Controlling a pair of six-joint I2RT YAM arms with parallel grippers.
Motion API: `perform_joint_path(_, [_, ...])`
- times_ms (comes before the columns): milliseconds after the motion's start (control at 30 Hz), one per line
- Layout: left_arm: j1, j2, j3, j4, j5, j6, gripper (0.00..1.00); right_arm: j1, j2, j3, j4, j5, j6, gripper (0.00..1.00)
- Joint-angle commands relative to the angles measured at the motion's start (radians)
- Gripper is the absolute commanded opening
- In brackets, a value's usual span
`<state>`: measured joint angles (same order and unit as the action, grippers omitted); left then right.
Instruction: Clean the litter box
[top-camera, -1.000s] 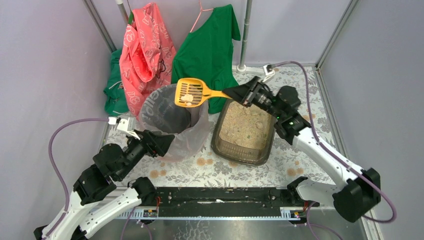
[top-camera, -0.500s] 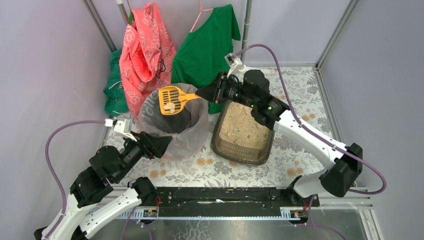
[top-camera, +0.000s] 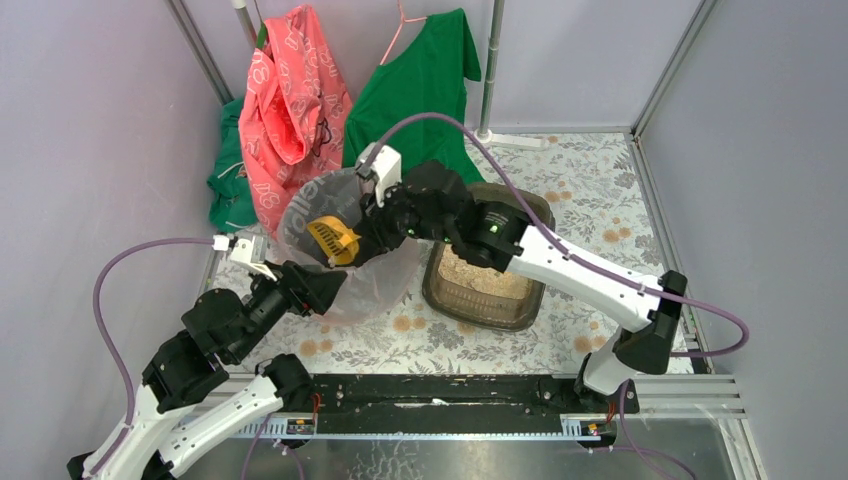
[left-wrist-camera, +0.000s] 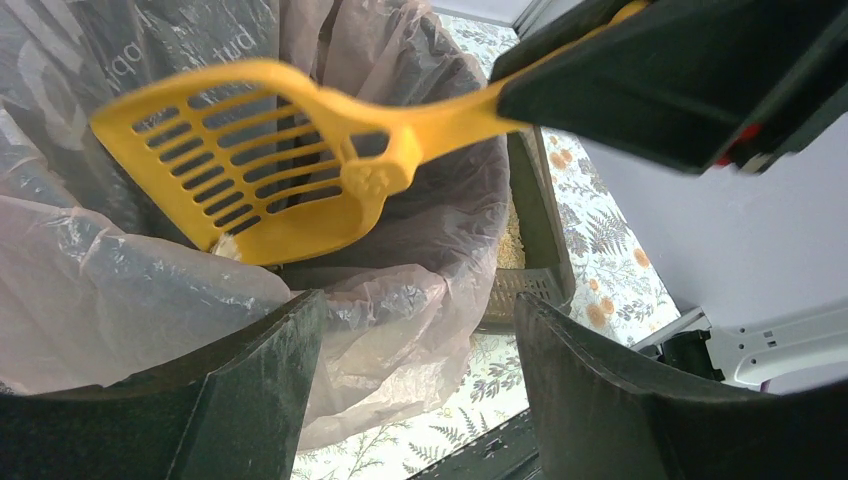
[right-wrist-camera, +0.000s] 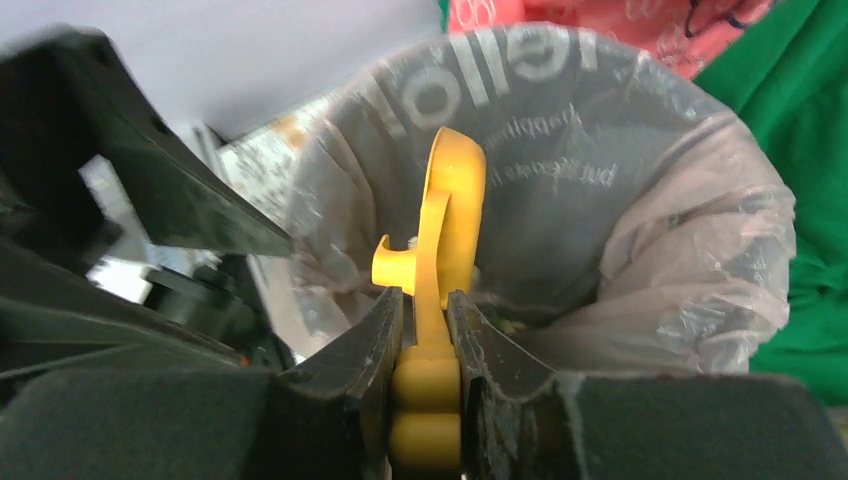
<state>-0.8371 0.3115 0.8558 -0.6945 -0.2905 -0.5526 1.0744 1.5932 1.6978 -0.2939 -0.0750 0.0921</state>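
Note:
The litter box (top-camera: 482, 292), a dark tray of beige litter, lies right of centre with my right arm crossing over its far end. My right gripper (top-camera: 372, 232) is shut on the handle of the yellow slotted scoop (top-camera: 332, 238). The scoop is tipped on its edge inside the bag-lined round bin (top-camera: 300, 212). The right wrist view shows the scoop (right-wrist-camera: 450, 215) edge-on, clamped in the right gripper (right-wrist-camera: 425, 310). My left gripper (top-camera: 325, 288) stands open at the bin's near side. In its own view the left gripper (left-wrist-camera: 418, 310) faces the bag's plastic, with the scoop (left-wrist-camera: 260, 160) above and a pale clump (left-wrist-camera: 228, 247) at its lip.
A green shirt (top-camera: 415, 90) and a pink bag (top-camera: 295, 100) hang behind the bin, next to a metal pole (top-camera: 490, 70). Purple walls close in the floral-clothed table (top-camera: 600, 180). A black rail (top-camera: 450, 400) runs along the near edge.
My right arm swung left, carrying the scoop from above the bin's far right rim down into it and turning it onto its edge. The left arm stayed almost still.

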Motion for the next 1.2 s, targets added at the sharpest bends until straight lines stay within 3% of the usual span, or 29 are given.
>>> perform_joint_path(0, [-0.006, 0.014, 0.007, 0.000, 0.006, -0.012, 0.77, 0.038, 0.005, 0.043, -0.069, 0.176, -0.150, 0.00])
perform_joint_path(400, [-0.006, 0.036, 0.000, 0.012, 0.012, -0.015, 0.77, 0.074, -0.167, -0.049, 0.076, 0.348, -0.178, 0.00])
perform_joint_path(567, [-0.005, 0.043, -0.014, 0.026, 0.021, -0.016, 0.77, 0.052, -0.281, -0.085, 0.107, 0.296, -0.119, 0.00])
perform_joint_path(700, [-0.005, 0.050, -0.019, 0.037, 0.032, -0.017, 0.76, -0.095, -0.399, -0.161, 0.143, 0.119, 0.068, 0.00])
perform_joint_path(833, [-0.005, 0.052, -0.018, 0.041, 0.039, -0.017, 0.76, -0.324, -0.541, -0.286, 0.148, 0.055, 0.266, 0.00])
perform_joint_path(1000, [-0.006, 0.045, -0.027, 0.039, 0.041, -0.016, 0.76, -0.556, -0.694, -0.467, 0.106, 0.070, 0.373, 0.00])
perform_joint_path(1167, [-0.005, 0.044, -0.025, 0.040, 0.048, -0.015, 0.76, -0.610, -0.718, -0.547, -0.032, 0.219, 0.373, 0.00])
